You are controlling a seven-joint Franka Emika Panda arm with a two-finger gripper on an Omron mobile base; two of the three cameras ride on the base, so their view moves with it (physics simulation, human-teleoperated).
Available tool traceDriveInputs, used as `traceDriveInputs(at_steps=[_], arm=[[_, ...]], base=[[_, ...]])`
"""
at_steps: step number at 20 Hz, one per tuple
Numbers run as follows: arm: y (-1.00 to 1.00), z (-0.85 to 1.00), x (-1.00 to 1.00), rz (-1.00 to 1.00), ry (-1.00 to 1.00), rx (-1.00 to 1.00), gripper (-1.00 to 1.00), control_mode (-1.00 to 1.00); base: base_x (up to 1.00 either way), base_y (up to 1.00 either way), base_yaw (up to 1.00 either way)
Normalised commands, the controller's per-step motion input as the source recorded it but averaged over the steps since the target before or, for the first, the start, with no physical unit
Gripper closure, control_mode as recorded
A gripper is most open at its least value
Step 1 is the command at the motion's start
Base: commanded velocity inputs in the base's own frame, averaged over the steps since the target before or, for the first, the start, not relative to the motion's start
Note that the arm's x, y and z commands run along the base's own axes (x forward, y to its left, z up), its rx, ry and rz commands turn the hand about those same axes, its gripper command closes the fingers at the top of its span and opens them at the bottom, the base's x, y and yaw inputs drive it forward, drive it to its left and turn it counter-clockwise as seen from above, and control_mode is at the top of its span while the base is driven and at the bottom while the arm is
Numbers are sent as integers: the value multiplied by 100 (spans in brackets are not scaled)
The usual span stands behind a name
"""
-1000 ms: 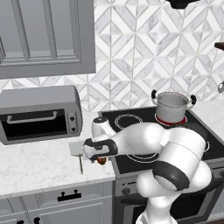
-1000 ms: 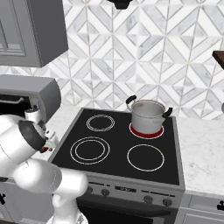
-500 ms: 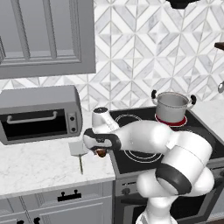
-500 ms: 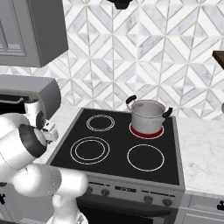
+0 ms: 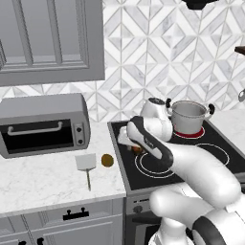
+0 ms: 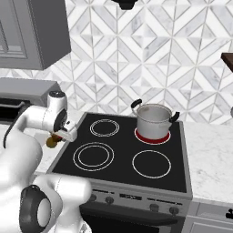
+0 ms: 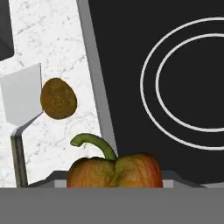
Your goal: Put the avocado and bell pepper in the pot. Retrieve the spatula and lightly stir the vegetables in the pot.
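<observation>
The claw (image 5: pixel 135 148) has closed on the pepper (image 7: pixel 114 170) and lifted it off the tabletop (image 5: pixel 43 177) to hang over the stove's (image 6: pixel 123 159) left edge. By my judgement, the first pickup is done and the carry to the pot (image 5: pixel 189 116), on the back right ring, comes next. The avocado (image 5: pixel 107 160) lies near the tabletop's right edge, just beside the spatula (image 5: pixel 86 165). The pepper is glossy red-orange with a curved green stem; the avocado is dull, speckled and oval; the spatula has a flat pale blade on a thin handle; the pot is shiny steel.
</observation>
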Motion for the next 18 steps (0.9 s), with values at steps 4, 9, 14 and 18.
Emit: traceDriveInputs(at_steps=[4,9,14,18], arm=[[-94,98,46,-22,0,0,100,-100],[-80,75,53,-18,-9,-5,100,-100],[-72,28,52,-18,-11,-19,100,-100],[-86,0,42,-18,-4,-24,100,-100]], base=[[0,0,0],[0,0,0],[0,0,0],[0,0,0]])
